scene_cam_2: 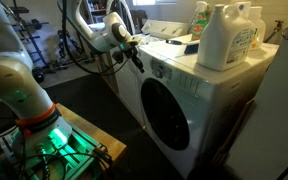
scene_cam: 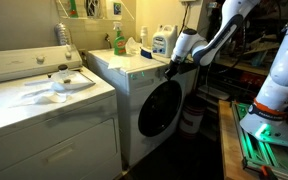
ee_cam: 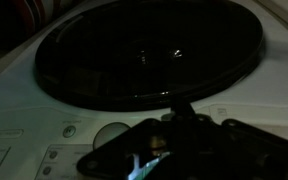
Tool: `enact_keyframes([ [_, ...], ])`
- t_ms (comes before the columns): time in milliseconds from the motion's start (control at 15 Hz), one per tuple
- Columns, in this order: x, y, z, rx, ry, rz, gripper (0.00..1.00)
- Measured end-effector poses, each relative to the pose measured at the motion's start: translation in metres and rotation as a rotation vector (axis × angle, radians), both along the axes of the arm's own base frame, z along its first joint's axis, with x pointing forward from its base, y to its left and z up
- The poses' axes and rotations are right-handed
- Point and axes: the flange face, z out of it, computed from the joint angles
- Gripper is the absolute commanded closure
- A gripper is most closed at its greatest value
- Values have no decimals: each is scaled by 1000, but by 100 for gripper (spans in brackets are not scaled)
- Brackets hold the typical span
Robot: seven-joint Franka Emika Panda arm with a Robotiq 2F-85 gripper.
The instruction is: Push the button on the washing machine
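Observation:
The white front-loading washing machine [scene_cam: 144, 75] [scene_cam_2: 199, 85] stands in both exterior views, its round dark-glass door [scene_cam: 162, 108] [scene_cam_2: 167, 110] facing out. My gripper [scene_cam: 170, 68] [scene_cam_2: 136, 55] is at the control strip along the top front edge, above the door. In the wrist view the dark door [ee_cam: 149, 50] fills the top. The white panel below it shows a round dial [ee_cam: 109, 133] and a small button [ee_cam: 69, 130]. My gripper's fingers [ee_cam: 179, 112] come together to one dark tip on or just over the panel, holding nothing.
A wider white flat-topped machine [scene_cam: 44, 95] stands beside the washer. Detergent bottles [scene_cam: 119, 40] [scene_cam_2: 224, 35] sit on the washer's top. A red bucket with white stripes [scene_cam: 191, 118] is on the floor by the washer. The robot's base [scene_cam: 269, 125] [scene_cam_2: 34, 130] glows green.

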Motion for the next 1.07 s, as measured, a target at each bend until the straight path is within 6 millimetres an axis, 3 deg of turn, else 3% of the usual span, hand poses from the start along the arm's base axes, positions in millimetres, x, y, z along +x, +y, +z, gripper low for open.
enact_keyframes([
  [400,14,-14,3,-27,-29,-17,100],
  [1067,25,-18,-23,-44,-1,5,100],
])
